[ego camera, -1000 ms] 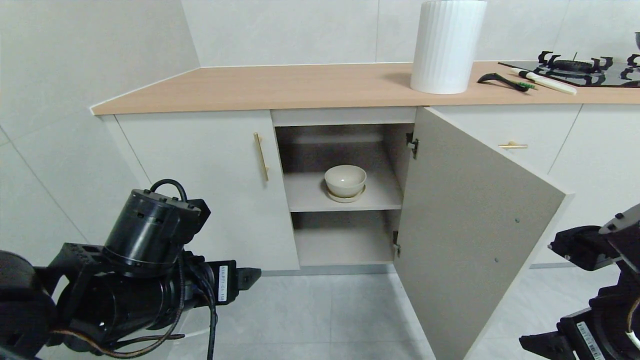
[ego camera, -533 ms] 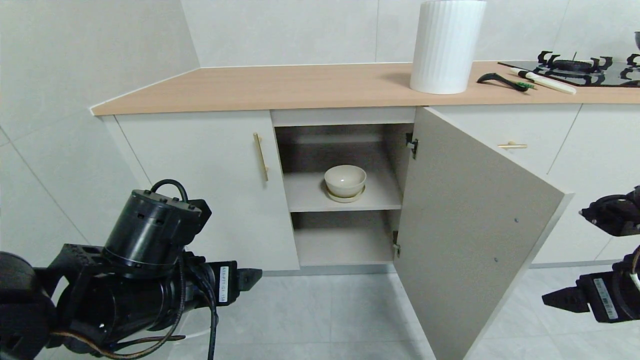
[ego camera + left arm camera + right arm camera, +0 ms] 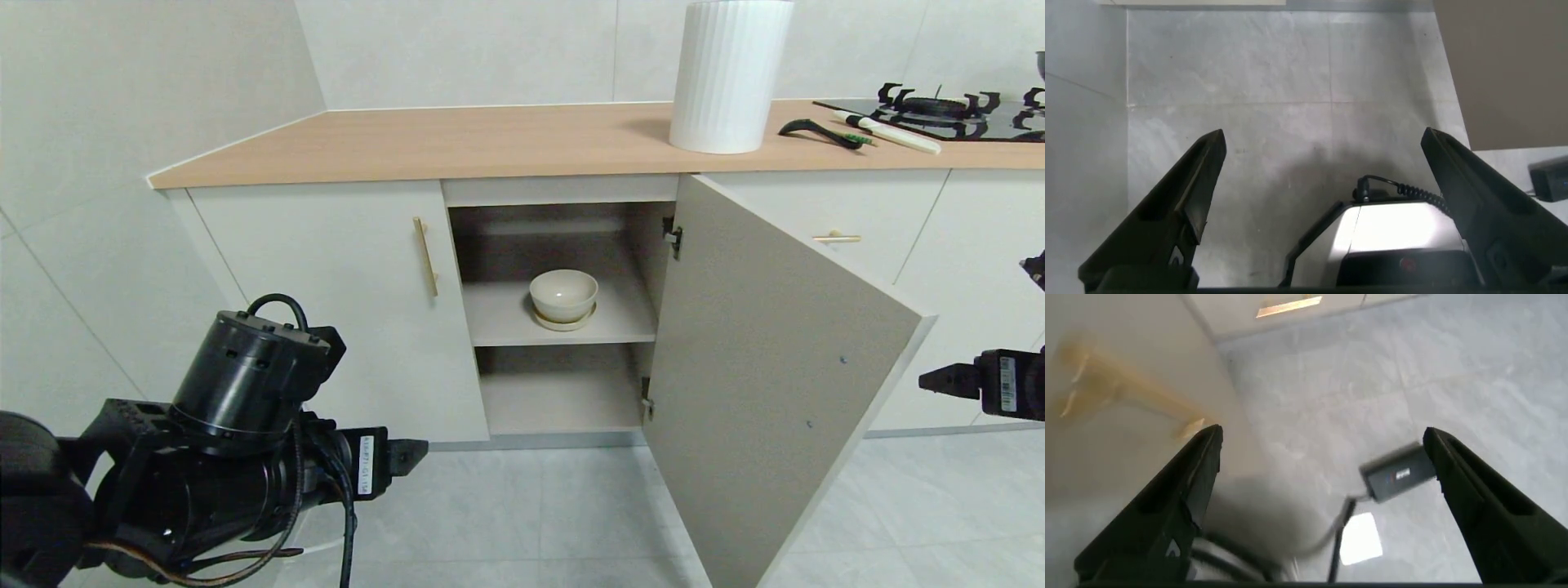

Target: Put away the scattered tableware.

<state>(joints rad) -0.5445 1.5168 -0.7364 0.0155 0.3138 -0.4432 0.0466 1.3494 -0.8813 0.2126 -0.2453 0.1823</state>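
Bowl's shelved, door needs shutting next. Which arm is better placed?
Right, probably. The right gripper hangs open just outside the open door, its handle close by; the left gripper is low, over the floor.

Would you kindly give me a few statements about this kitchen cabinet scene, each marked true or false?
1. The cabinet door stands open. True.
2. The bowl sits on the lower shelf. False: it rests on a small plate on the upper shelf.
3. A white ribbed container stands on the countertop. True.
4. The left gripper holds a spoon. False: its fingers are open and empty.
5. A knife lies near the stove burner. True.
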